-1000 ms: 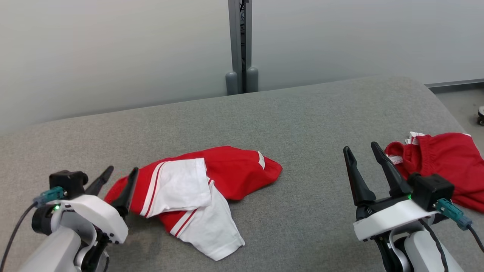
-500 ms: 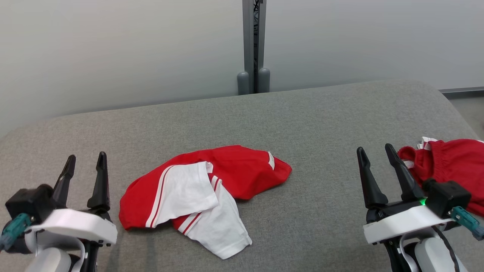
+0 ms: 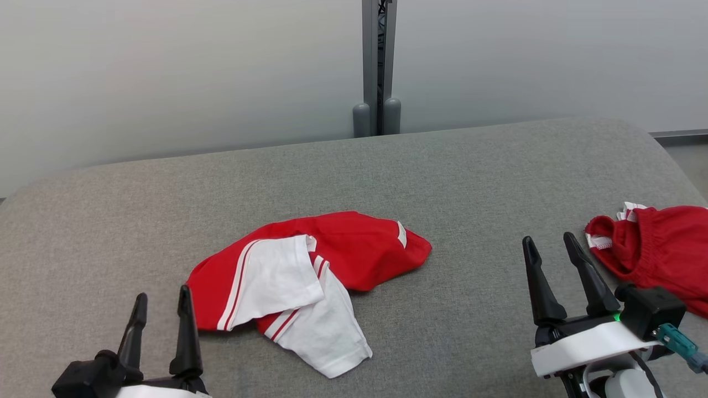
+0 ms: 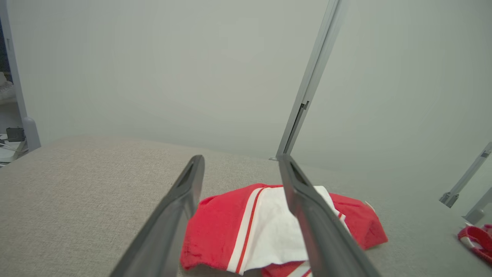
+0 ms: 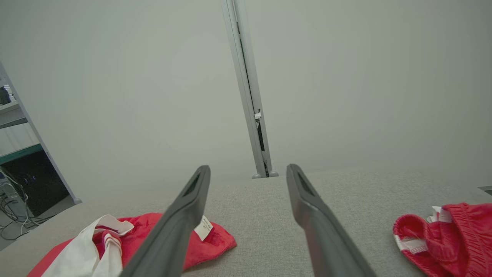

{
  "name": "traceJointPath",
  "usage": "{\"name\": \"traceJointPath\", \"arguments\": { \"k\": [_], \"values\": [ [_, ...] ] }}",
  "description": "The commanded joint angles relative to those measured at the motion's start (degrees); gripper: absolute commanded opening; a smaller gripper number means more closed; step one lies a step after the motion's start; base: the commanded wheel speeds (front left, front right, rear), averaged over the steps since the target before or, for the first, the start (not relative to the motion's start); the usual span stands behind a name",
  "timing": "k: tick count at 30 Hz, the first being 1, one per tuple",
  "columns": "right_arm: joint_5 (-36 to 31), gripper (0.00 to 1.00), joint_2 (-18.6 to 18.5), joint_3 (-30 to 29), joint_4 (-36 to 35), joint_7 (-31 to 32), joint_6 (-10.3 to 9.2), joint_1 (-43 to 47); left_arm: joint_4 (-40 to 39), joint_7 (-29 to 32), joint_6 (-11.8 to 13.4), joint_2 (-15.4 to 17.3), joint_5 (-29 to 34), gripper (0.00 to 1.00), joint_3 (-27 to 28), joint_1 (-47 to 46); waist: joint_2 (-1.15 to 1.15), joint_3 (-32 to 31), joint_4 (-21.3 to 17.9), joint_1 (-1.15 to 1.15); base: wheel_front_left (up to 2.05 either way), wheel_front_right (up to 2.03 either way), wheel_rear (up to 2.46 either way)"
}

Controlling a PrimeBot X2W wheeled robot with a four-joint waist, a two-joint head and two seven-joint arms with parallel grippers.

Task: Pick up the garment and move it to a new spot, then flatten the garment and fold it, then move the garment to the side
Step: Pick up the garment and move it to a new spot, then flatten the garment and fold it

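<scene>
A crumpled red and white garment [image 3: 298,276] lies in the middle of the grey padded table [image 3: 354,182]; it also appears in the left wrist view [image 4: 246,227] and the right wrist view [image 5: 115,242]. My left gripper [image 3: 161,301] stands open at the lower left, just short of the garment's left edge, with nothing between its fingers. My right gripper [image 3: 550,249] is open at the lower right, apart from the cloth, its fingers empty.
A second red garment [image 3: 658,254] with an elastic waistband lies at the table's right edge, also seen in the right wrist view [image 5: 449,234]. A grey post [image 3: 377,66] rises behind the table against a pale wall. Bare table surface lies between the two garments.
The head camera has shifted, so the scene sits a little differently. My left gripper has drawn back from the garment's left edge to the bottom left corner. The garment lies unchanged.
</scene>
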Motion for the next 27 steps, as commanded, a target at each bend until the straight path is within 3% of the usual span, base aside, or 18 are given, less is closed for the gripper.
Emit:
{"name": "traceJointPath", "arguments": {
  "k": [1, 8, 27],
  "values": [
    [-0.31, 1.0, -0.04, -0.05, 0.11, -0.27, 0.02, 0.33, 0.23, -0.07, -0.82, -0.25, 0.9, 1.0, 0.38, 0.2, 0.0, -0.04, 0.06, 0.0, 0.0, 0.0, 0.0],
    [-0.25, 1.0, -0.27, 0.44, 0.13, -0.27, 0.02, -0.15, 2.2, -0.07, -4.24, -1.07, 5.4, 1.0, 1.22, -0.53, 0.0, -0.33, 0.07, 0.0, 0.0, 0.0, 0.0],
    [-0.39, 1.0, -0.46, 0.5, 0.31, -0.27, 0.02, -0.21, 4.2, -0.08, -7.46, -4.09, 8.99, 1.0, 3.86, -0.51, 0.0, -0.52, 0.15, 0.0, 0.0, 0.0, 0.0]
  ]
}}
